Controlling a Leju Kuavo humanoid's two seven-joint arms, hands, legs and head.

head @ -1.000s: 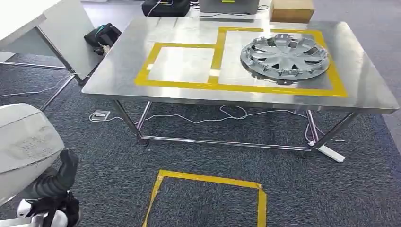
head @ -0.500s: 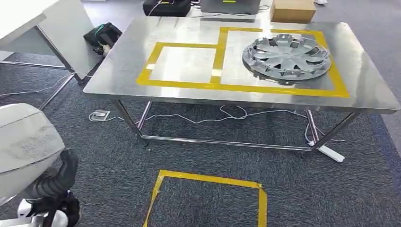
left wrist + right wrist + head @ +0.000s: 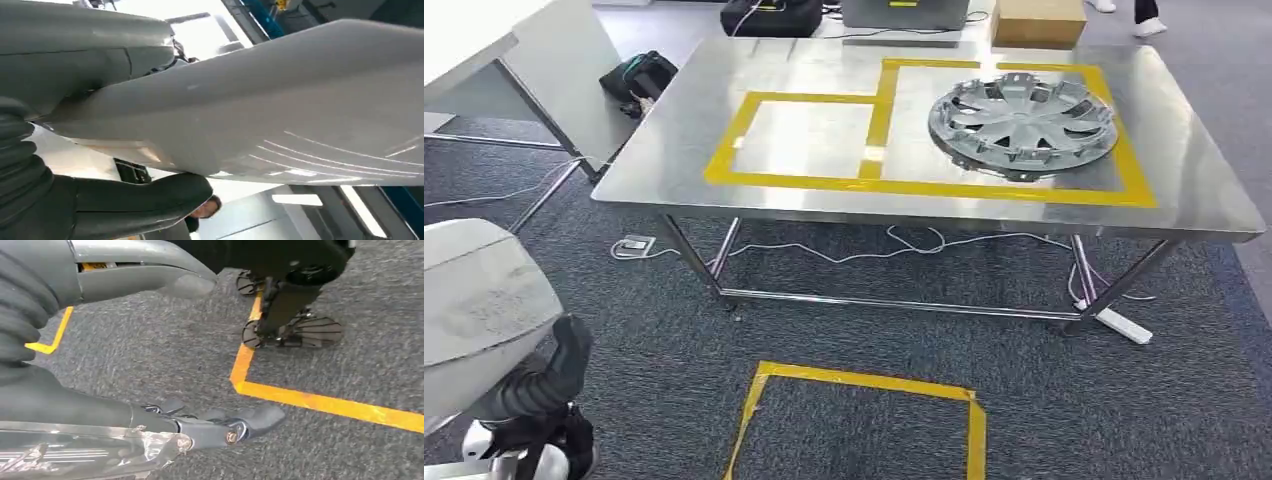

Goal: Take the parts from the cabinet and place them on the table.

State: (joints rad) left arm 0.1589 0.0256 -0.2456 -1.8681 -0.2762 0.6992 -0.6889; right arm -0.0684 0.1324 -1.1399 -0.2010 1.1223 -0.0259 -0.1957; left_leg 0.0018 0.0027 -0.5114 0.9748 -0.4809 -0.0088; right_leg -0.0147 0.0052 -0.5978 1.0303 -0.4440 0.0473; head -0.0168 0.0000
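The pale grey part (image 3: 474, 310) sits low at my left side, clamped in my left hand (image 3: 145, 200). The table (image 3: 1214, 190) lies ahead; its empty taped square (image 3: 809, 135) is leftward, nearer this hand. My right hand (image 3: 220, 425) hangs unclenched, holding nothing.

The hubcap (image 3: 1022, 125) lies on the right part of the counter (image 3: 694, 150), inside the tape outline (image 3: 879, 130), with a cardboard box (image 3: 1038, 20) behind it and a tape square (image 3: 864, 385) on the floor in front.
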